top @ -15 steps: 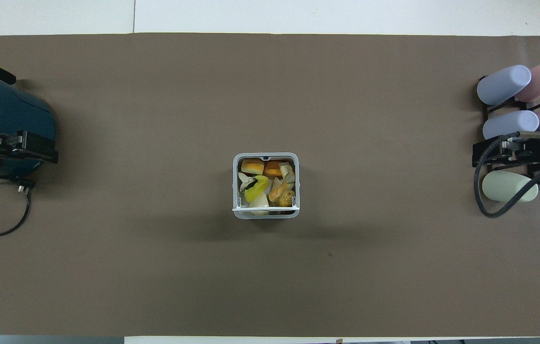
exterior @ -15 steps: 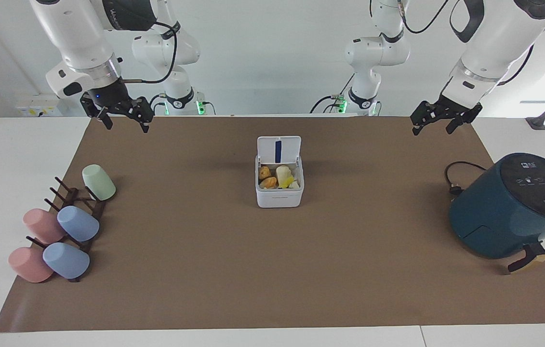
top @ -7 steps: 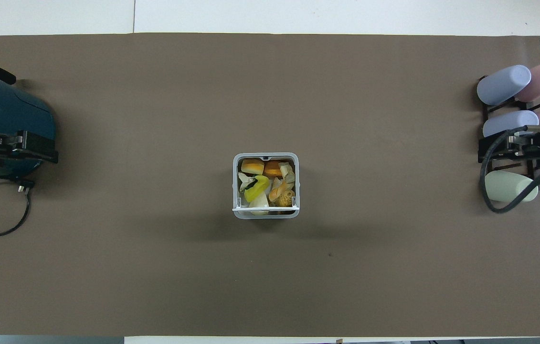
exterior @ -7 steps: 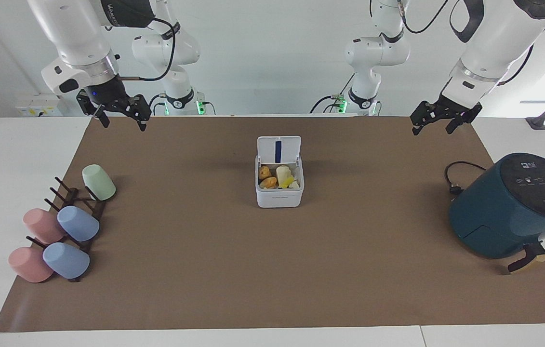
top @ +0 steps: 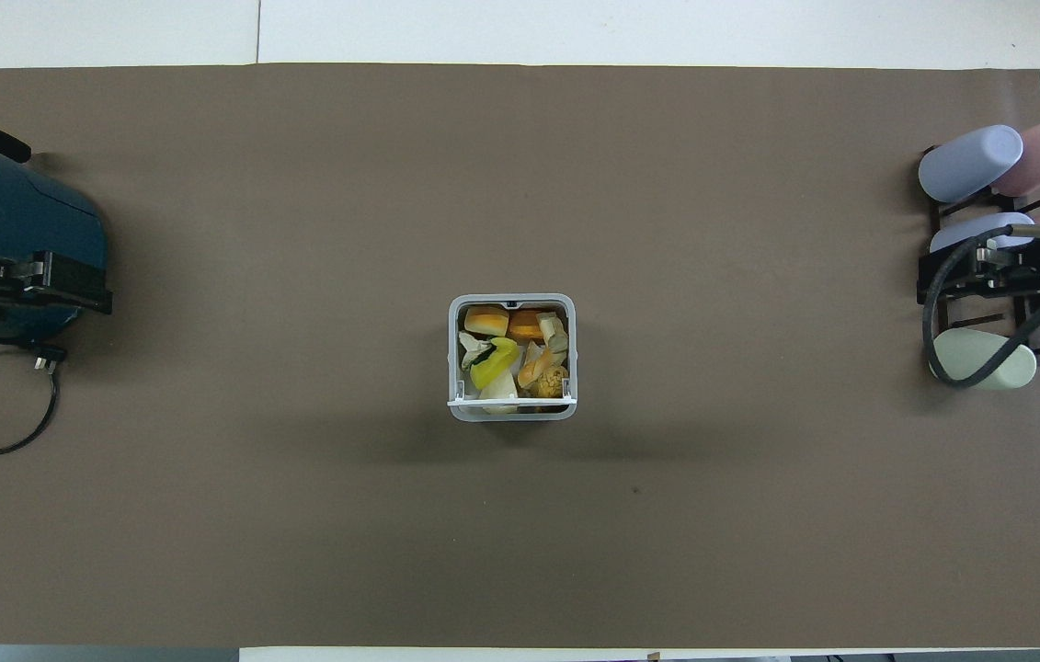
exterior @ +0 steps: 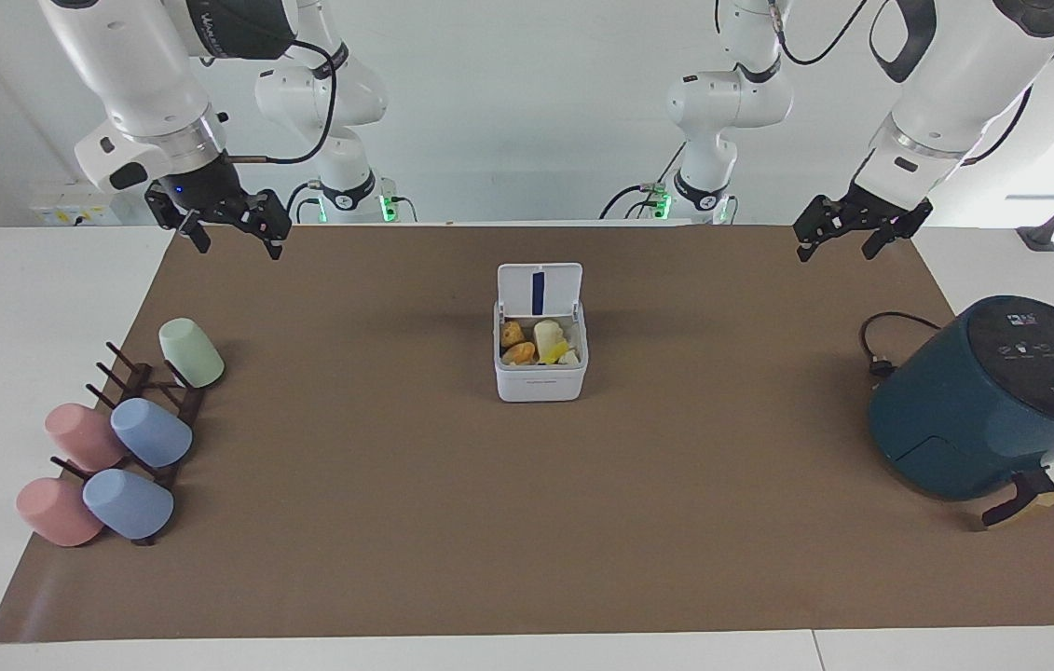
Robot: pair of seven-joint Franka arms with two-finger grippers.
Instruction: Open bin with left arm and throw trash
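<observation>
The white bin (exterior: 540, 377) stands in the middle of the brown mat with its lid (exterior: 539, 291) flipped upright. Several food scraps, the trash (exterior: 536, 343), lie inside it: yellow, orange-brown and pale pieces, which also show in the overhead view (top: 510, 354). My left gripper (exterior: 839, 244) is open and empty, raised over the mat by the air fryer. My right gripper (exterior: 236, 240) is open and empty, raised at the right arm's end, over the cup rack in the overhead view (top: 929, 280). Both are well apart from the bin (top: 512, 299).
A dark teal air fryer (exterior: 983, 401) with its black cable (exterior: 881, 345) stands at the left arm's end. A rack of pastel cups (exterior: 116, 438) lies at the right arm's end. The left gripper (top: 78, 283) overlaps the air fryer (top: 14, 221) from above.
My right gripper has stayed essentially in place. The left arm, the bin and the scraps have not moved.
</observation>
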